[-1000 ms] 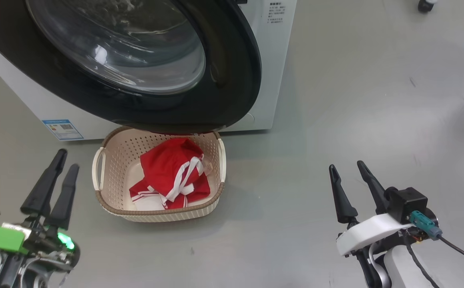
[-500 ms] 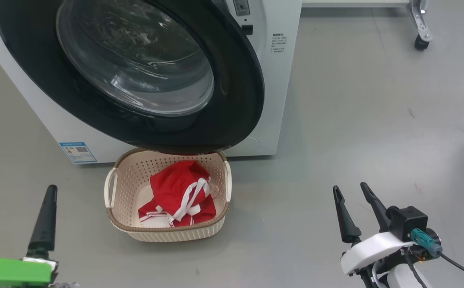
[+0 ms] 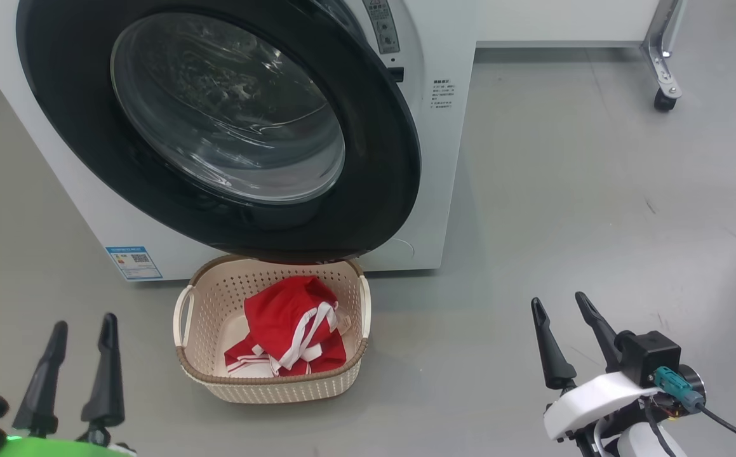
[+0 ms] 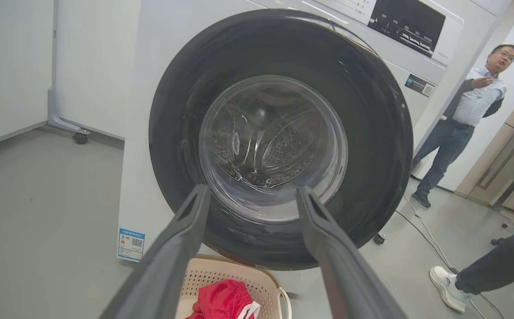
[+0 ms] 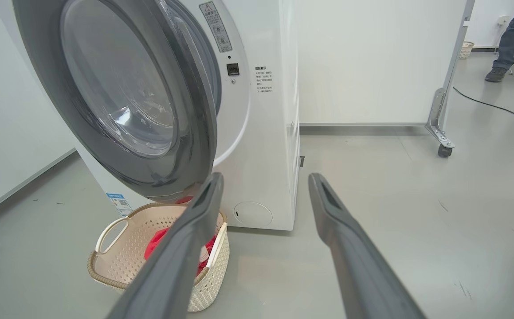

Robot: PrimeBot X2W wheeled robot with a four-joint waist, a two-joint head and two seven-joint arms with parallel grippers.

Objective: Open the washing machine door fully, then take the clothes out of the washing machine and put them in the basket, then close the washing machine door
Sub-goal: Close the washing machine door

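Note:
The washing machine (image 3: 444, 158) stands ahead with its black-rimmed washing machine door (image 3: 228, 127) swung partly off the front, free edge to the right. In the right wrist view the door (image 5: 119, 88) stands ajar from the machine (image 5: 265, 155). Below the door sits the cream basket (image 3: 272, 381) with the red and white clothes (image 3: 288, 317) in it. My left gripper (image 3: 85, 322) is open and empty, left of the basket. My right gripper (image 3: 558, 300) is open and empty, well right of it. The left wrist view looks between open fingers (image 4: 252, 189) at the door glass (image 4: 283, 146).
A blue sticker (image 3: 134, 262) marks the machine's lower left front. A white partition on a castor (image 3: 662, 95) stands behind on the right. A person (image 4: 474, 106) stands beyond the machine, and a shoe (image 4: 449, 283) is near it. Grey floor lies to the right.
The head camera has tilted up, so the machine, door and basket sit lower in the picture. My left gripper now shows nearer the bottom left corner. Both grippers stay open.

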